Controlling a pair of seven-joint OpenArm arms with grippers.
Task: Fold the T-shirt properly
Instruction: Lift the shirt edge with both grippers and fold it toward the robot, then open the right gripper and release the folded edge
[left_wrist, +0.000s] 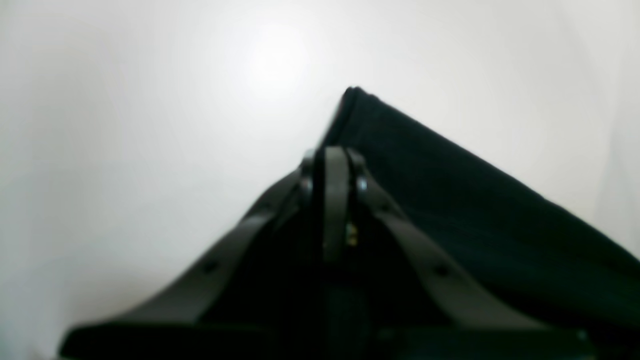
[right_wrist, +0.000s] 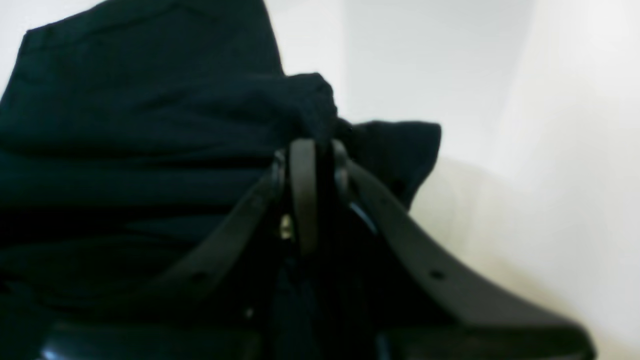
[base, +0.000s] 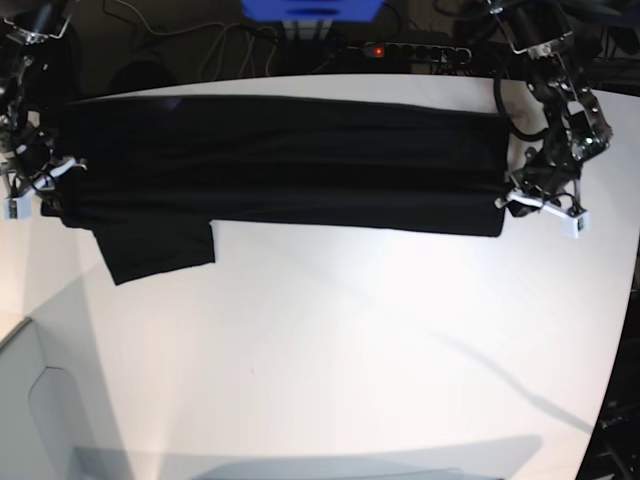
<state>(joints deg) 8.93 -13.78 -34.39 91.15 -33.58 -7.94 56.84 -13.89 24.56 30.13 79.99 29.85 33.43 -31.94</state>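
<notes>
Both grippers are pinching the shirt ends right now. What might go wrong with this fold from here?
1. A sleeve hangs out below the folded band near the right gripper, so the fold may finish uneven.
2. The left gripper holds only a corner of the T-shirt; pulling harder may slip it free.
3. Cloth bunches at the right gripper in its wrist view, which may set wrinkles.

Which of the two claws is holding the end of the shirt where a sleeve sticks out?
The right gripper, on the picture's left; a sleeve of the T-shirt hangs there. The left gripper holds a straight end.
</notes>
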